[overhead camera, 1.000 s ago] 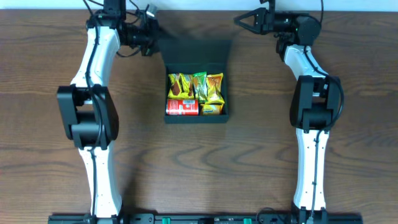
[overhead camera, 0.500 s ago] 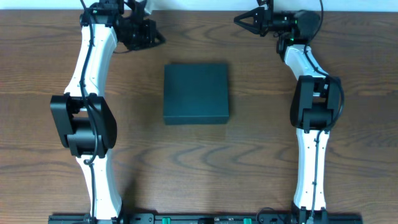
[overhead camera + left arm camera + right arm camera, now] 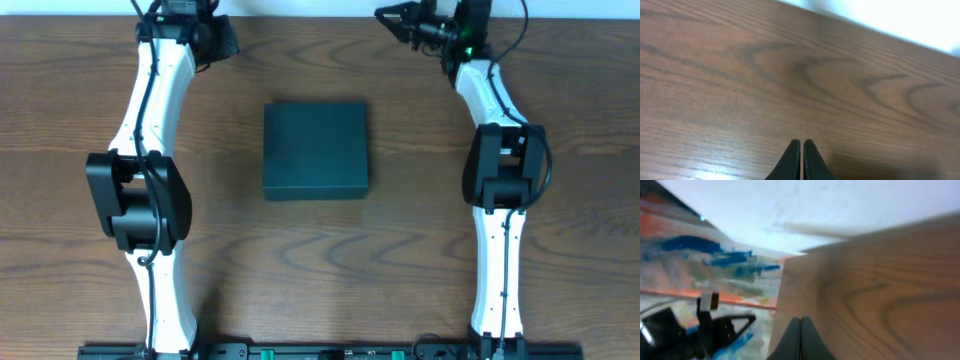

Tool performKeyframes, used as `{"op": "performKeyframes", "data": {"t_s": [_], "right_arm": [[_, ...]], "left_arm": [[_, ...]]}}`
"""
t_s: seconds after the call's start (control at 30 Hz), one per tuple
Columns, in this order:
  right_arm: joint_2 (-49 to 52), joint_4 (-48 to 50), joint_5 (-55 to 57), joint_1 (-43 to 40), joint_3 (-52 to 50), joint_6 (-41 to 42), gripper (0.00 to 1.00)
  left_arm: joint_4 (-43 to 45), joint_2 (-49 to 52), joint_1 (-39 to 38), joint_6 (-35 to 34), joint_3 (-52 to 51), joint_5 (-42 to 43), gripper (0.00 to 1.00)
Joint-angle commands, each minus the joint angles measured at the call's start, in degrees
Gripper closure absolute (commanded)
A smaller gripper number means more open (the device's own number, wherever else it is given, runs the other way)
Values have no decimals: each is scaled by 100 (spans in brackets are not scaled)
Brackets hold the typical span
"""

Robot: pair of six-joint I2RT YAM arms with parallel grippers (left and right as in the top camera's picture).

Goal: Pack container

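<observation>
Two of the three views show no part of the square matte black container [image 3: 315, 150]; only the overhead camera takes it in. There it lies flat on the brown wood-grain table [image 3: 400, 260], about midway between the two white-and-black arms [image 3: 150, 130]. Its flap lid is down, so whatever is inside is hidden. Which side carries the hinge cannot be made out. A narrow strip along the container's near edge reads as its front wall.

From above, both grippers are hard to read. The left gripper [image 3: 228, 42] is a dark mass at the far left of the table, partly cut off by the top of the picture, its fingers lost against the black housing. The right gripper [image 3: 384, 14] points leftward at the far edge, well apart from the container, and its tip looks like one thin point.

The wrist cameras settle the matter. In the left wrist view the left gripper [image 3: 801, 146] has its two black fingers pressed together with only a hairline seam between them. It holds nothing and sits over bare wood, and a pale blurred band [image 3: 900, 20] crosses the top right corner. In the right wrist view the right gripper [image 3: 801, 322] is likewise closed tight and empty, its fingertips meeting at a point near the table's edge. Beyond that edge the picture is badly blurred, showing smears of orange and blue, a pale wall [image 3: 840, 205] and a black angular object [image 3: 722, 325] at lower left that I cannot identify.
</observation>
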Motion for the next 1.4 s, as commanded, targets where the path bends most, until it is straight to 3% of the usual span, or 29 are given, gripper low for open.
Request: {"op": "performKeyframes", "data": {"t_s": [0.0,0.17,0.3,0.53,0.7,0.9,1.0,1.17,1.37], "right_arm": [[-695,-1084,400,-4,817,-1626,98],[-1462,-4741,1558,83,1709,-4081,98],[-2288,-6238,2669,221,1794,-5132,98],[-3707,-7163,3921,511,1794,-5676,98],[-4232,-7593,3886,538,1794,-5672,99],[-4883,-9197,3886,542,1792,-6013,98],[-5152,-9680,3884,549,1757,-6013,99],[-5958,-9930,4374,745,1351,-6015,98],[-7497,-9471,4885,1248,-304,-6015,98]], "left_arm": [[-37,-260,-149,-57,0,-122,94],[-293,-490,-332,118,0,-149,94],[-468,-883,-378,310,0,-55,94],[-752,-1985,-380,872,0,243,94],[-1010,-2594,-385,916,0,741,94],[-2109,-3467,-1005,1246,-4,525,94],[-2610,-3812,-1773,964,-179,-55,94],[-2457,-4966,-3475,352,-1294,-1886,94],[-2262,-6446,-3735,227,-2741,-2229,94]]}}
